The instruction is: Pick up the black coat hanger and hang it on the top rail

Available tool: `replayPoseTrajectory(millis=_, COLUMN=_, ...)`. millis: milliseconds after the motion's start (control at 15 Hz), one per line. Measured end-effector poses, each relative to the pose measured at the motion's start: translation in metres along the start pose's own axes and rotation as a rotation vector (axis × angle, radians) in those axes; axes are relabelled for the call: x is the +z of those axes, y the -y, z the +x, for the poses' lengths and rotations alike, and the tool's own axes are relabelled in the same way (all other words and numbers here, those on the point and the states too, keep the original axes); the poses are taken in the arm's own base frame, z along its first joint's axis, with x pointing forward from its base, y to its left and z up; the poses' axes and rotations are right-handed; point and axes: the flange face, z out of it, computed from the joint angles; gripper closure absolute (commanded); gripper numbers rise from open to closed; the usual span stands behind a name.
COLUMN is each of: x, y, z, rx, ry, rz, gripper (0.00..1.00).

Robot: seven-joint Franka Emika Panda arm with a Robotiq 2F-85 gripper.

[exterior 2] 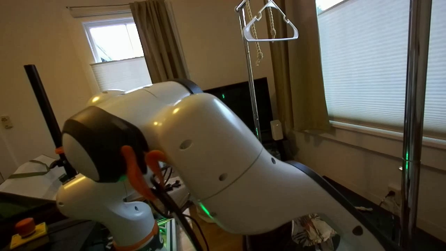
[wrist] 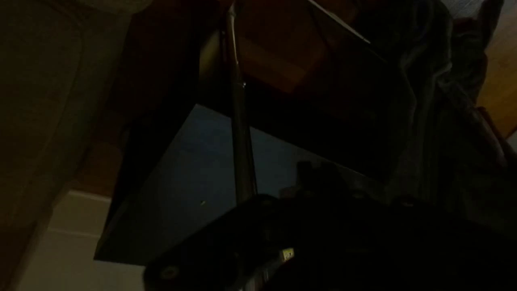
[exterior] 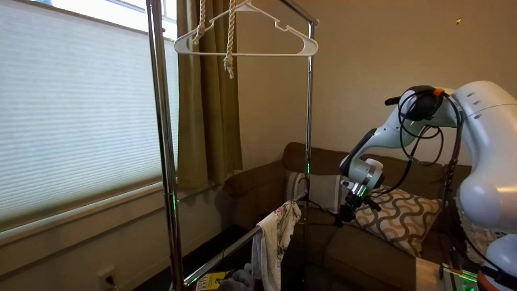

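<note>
Okay, in an exterior view the black coat hanger is showing low down, in front of the brown sofa, its hook appearing just above the far end of the lower rail and right by the far chrome pole. Whether the hook is catching on anything, cannot tell. One end of the hanger is lining up with the tip of the claw, which is pointing down; the jaws are gripping it, nearly closed. Wrist view is coming out very dim, the claw filling the lower part as a black shape, a metal pole running behind it. Top rail is running high up, well above both claw and black coat hanger. White hanger is hanging high in both exterior views, two knotted ropes dangling close by. Patterned light cloth is draping over the lower rail; a grey soft-looking thing and a yellow printed item are lying lower, near it. Striped cushion and wavy-patterned cushion are resting on the sofa. Arm is bending across the middle in an exterior view, a red button on a yellow box sitting near its base, a crinkled silvery thing showing just under its forearm
</note>
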Motion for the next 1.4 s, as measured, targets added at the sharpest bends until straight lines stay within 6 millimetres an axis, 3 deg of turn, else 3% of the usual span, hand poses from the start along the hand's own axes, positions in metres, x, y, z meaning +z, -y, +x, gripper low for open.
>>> replayPoseTrajectory(millis=200, x=-0.039, y=0.013, z=-0.014, rx=-0.082, ry=0.026, rz=-0.034, gripper=0.98)
replayPoseTrajectory(millis=467, x=-0.077, y=0.035, z=-0.048, rx=-0.127, ry=0.144, rz=-0.129, gripper=0.97)
replayPoseTrajectory(millis=933, x=-0.131, y=0.075, z=-0.120, rx=-0.058, ry=0.411, rz=-0.318, gripper=0.98)
replayPoseTrajectory(millis=1133, x=-0.141, y=0.088, z=-0.146, rx=0.055, ry=0.448, rz=-0.321, gripper=0.98)
replayPoseTrajectory(millis=1267, x=-0.136, y=0.092, z=-0.143, rx=0.145, ry=0.391, rz=-0.274, gripper=0.98)
replayPoseTrajectory(millis=1400, x=-0.136, y=0.093, z=-0.123, rx=0.220, ry=0.319, rz=-0.243, gripper=0.98)
